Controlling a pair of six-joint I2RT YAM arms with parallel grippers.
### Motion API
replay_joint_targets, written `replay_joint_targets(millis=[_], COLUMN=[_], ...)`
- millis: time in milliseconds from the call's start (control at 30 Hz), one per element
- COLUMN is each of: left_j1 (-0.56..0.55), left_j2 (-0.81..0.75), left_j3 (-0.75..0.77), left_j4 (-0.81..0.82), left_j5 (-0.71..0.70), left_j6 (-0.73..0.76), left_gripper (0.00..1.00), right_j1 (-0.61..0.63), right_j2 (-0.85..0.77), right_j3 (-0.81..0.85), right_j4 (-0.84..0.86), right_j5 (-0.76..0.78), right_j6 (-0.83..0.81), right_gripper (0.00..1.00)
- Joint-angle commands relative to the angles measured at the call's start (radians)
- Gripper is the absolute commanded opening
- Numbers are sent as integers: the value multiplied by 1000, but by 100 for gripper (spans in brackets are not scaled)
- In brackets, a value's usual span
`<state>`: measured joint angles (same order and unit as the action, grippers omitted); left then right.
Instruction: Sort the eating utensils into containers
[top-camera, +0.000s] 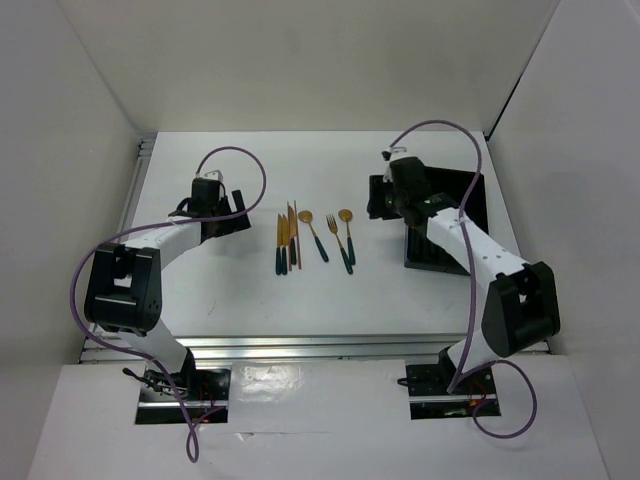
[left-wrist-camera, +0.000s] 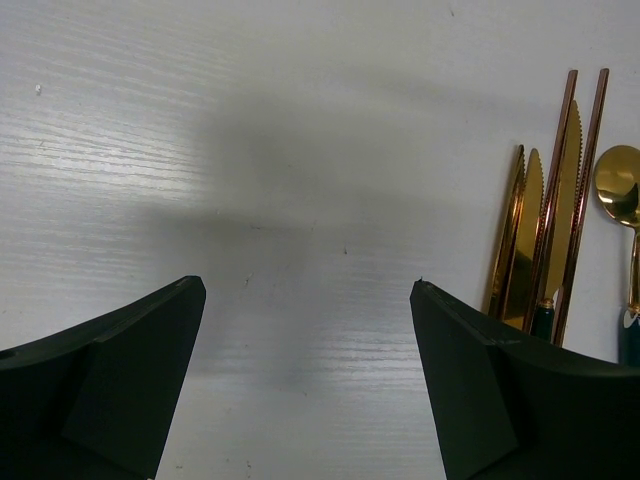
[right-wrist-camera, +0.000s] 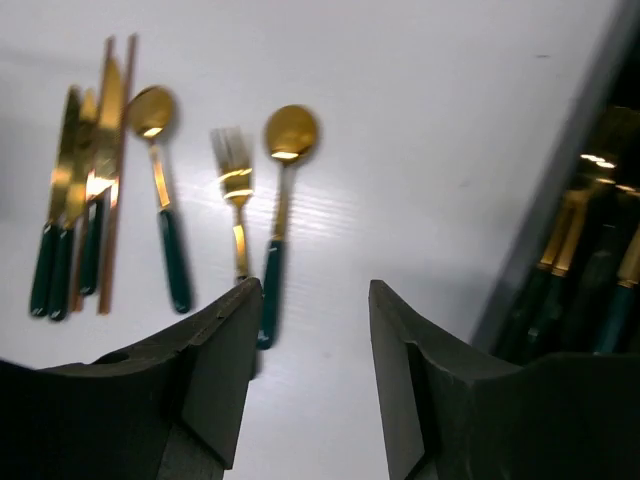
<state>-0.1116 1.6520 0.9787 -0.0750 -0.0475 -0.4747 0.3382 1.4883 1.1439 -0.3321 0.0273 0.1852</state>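
The eating utensils lie in a row at the table's middle: gold knives (top-camera: 283, 245) with thin chopsticks (top-camera: 294, 235), a spoon (top-camera: 312, 235), a fork (top-camera: 338, 243) and a second spoon (top-camera: 347, 232), all but the chopsticks with teal handles. The containers, a black divided tray (top-camera: 470, 200), sit at the right, partly under my right arm. My right gripper (right-wrist-camera: 315, 290) hangs open and empty over bare table between the fork (right-wrist-camera: 235, 190) and the tray (right-wrist-camera: 590, 270), which holds several utensils. My left gripper (left-wrist-camera: 308, 290) is open and empty, left of the knives (left-wrist-camera: 545, 220).
White walls close in the table on three sides. A metal rail (top-camera: 135, 190) runs along the left edge. Both purple cables (top-camera: 240, 155) loop above the arms. Bare table lies in front of the utensil row.
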Motion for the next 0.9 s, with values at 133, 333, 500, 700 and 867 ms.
replay_joint_targets(millis=[133,333,500,700,867], left_j1=[6,6,6,15,15], left_j2=[8,8,8,8,8], left_j3=[29,29,29,29,29], left_j4=[21,21,21,21,21], left_j5=[9,9,9,9,9], left_j6=[1,1,1,1,1], left_gripper=[99,99,99,99,99], right_j1=[169,252,275,306,315], right_j2=[147,279,363,432,484], right_j3=[-10,77,126,175,203], right_j4=[123,149,159,150,140], right_j5=[-72,-93,-102,-102,-67], right_j6=[62,86,86,86,86], right_gripper=[51,48,48,47,47])
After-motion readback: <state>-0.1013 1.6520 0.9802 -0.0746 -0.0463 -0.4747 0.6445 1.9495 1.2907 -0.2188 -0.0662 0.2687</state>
